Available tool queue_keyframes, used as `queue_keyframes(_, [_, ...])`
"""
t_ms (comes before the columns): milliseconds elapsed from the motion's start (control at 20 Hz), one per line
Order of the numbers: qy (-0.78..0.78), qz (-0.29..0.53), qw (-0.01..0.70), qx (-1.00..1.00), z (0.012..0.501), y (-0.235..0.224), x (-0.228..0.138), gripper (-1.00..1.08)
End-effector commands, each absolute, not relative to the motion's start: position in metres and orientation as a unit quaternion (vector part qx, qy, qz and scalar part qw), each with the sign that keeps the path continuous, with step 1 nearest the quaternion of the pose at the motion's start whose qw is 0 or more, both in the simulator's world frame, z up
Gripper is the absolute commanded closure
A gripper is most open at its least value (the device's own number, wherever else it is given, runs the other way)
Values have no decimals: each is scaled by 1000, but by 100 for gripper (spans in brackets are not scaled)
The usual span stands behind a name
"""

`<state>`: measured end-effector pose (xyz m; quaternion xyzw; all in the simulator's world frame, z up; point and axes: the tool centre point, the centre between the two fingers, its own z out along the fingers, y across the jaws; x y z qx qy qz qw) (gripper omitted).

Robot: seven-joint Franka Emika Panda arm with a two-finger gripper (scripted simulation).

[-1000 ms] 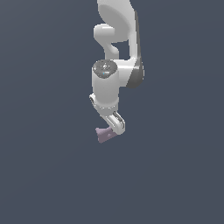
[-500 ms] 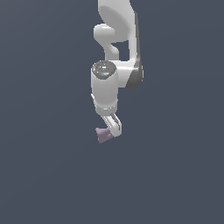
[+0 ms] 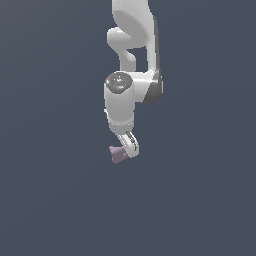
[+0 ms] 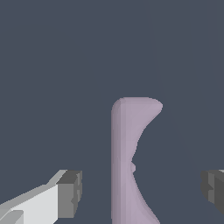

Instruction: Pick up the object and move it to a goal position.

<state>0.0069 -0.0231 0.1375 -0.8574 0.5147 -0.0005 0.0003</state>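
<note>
Straddling the object near the surface's middle, the gripper is hanging spread with daylight on both sides (grasp step, I judge), needing to descend slightly and pinch.

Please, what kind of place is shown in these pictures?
Most likely a bare simulated test scene, not a real room: a plain dark grey-blue surface all around, a smooth white robot arm, and one small pale mauve notched block between the open gripper fingers.
</note>
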Motion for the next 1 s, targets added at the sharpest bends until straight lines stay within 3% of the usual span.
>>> queue_keyframes(0, [515,0,0,-857,127,-23,6,-92])
queue_keyframes(500, [516,0,0,-856,96,-23,7,-92])
queue_keyframes(550, [516,0,0,-856,96,-23,7,108])
queue_keyframes(950, [516,0,0,-856,96,-23,7,108])
